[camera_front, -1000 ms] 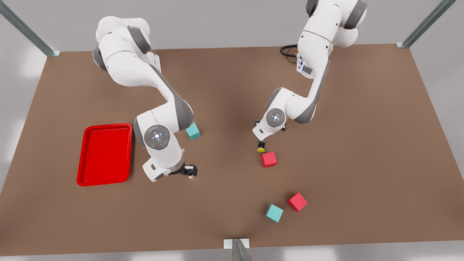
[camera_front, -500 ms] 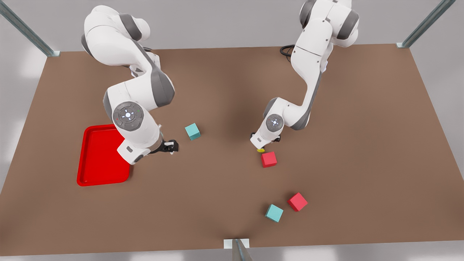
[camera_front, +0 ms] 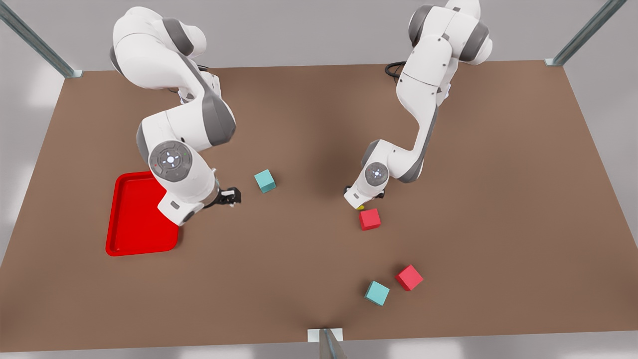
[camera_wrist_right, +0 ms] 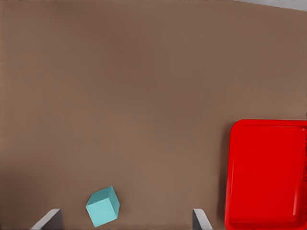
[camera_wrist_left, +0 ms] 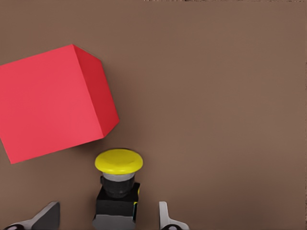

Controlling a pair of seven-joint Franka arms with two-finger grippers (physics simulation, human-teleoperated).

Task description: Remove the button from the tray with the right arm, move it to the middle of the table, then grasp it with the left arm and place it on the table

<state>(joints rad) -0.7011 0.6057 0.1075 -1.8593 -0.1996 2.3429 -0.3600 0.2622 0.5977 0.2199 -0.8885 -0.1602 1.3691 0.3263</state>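
Note:
The button (camera_wrist_left: pixel 117 191), dark grey body with a yellow cap, sits low at the table (camera_front: pixel 498 199) beside a red cube (camera_wrist_left: pixel 50 103). My left gripper (camera_wrist_left: pixel 108 219) straddles it, open, with a gap between each finger and the body. In the front view this gripper (camera_front: pixel 360 201) is on the right arm near the table's middle, and just a sliver of the button's yellow cap (camera_front: pixel 360 206) peeks out under it. My right gripper (camera_front: pixel 232 196) is open and holds nothing, between the red tray (camera_front: pixel 134 239) and a teal cube (camera_front: pixel 264 180).
The red cube (camera_front: pixel 370 219) lies just in front of the button. Another red cube (camera_front: pixel 409 277) and a teal cube (camera_front: pixel 377 292) sit near the front edge. The right wrist view shows the tray (camera_wrist_right: pixel 268 167) and the teal cube (camera_wrist_right: pixel 102 206).
The left gripper came down over the button on the table beside the red cube. The right arm drew back toward the tray, uncovering the teal cube.

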